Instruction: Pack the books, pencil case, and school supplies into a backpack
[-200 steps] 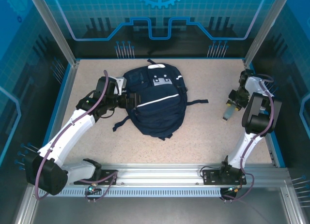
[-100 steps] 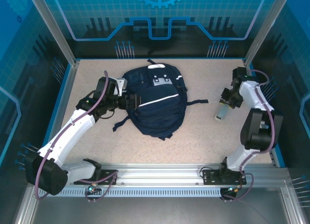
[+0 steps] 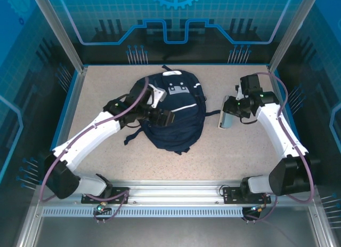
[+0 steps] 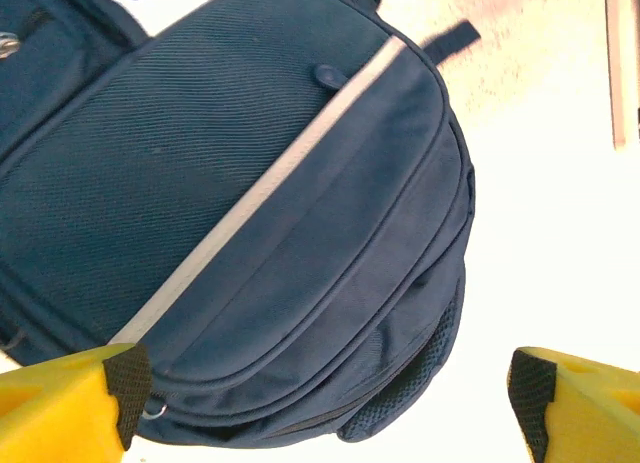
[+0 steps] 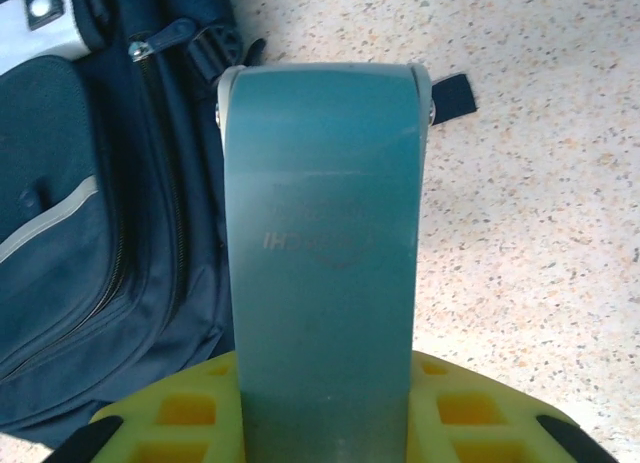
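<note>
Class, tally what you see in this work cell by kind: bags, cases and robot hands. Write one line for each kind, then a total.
Bags: 1, the navy backpack.
Cases: 1, the grey-green case, gripped by the right hand.
Robot hands: 2, the right hand and the left hand, which is open over the navy backpack.
Total: 4.

We note the left gripper (image 3: 168, 119) at frame centre, jaws wide apart. The right gripper (image 3: 230, 114), right of centre, clamps a grey-teal case (image 5: 325, 243).
</note>
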You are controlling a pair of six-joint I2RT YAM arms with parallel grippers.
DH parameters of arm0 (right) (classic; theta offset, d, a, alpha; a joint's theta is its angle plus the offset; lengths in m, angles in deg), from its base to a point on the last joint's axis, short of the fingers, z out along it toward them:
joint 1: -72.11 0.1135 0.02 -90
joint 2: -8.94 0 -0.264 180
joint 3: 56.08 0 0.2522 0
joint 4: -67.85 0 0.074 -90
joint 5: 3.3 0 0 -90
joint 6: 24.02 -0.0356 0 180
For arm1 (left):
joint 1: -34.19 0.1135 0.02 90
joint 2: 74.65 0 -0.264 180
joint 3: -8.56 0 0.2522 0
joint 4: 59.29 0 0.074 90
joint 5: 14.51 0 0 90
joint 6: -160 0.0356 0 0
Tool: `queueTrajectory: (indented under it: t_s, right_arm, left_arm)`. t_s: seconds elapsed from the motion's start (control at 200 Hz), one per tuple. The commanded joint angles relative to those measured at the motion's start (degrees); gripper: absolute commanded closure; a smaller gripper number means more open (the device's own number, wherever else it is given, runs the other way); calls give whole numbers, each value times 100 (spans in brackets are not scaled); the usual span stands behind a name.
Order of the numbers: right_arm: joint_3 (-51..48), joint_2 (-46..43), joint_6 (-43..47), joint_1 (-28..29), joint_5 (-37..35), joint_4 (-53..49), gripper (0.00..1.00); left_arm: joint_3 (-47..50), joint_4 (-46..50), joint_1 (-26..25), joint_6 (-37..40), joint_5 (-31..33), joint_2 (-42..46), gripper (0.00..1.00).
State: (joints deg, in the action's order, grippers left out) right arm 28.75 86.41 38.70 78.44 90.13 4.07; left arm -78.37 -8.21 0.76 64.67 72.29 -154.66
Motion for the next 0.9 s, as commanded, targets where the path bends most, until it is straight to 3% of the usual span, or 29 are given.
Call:
queueTrajectory:
  t_s: [0.0,0.165,0.31,0.47,0.745,0.895]
  right_arm:
    - [-88,-210,-77,72,175,90,76]
    - [-220,-278,-109,82,298,123,76]
    - [-225,-300,-126,89,358,115,76]
    - [-251,-280,-157,102,422,147,76]
    - [-245,-184,-171,112,423,165,75]
    - [-260,-196,-192,114,423,168,75]
  left_arm:
    - [-404,529,-146,691,117,-432,10]
    - [-895,878,-173,1448,46,-1132,20]
    - [-1510,1527,-184,2088,-28,-1838,20]
    - [-1895,1731,-403,2267,279,-2376,21]
    - [-2194,1627,-790,2200,1771,-2969,25]
    - [-2344,1463,-791,2180,2145,-3022,34]
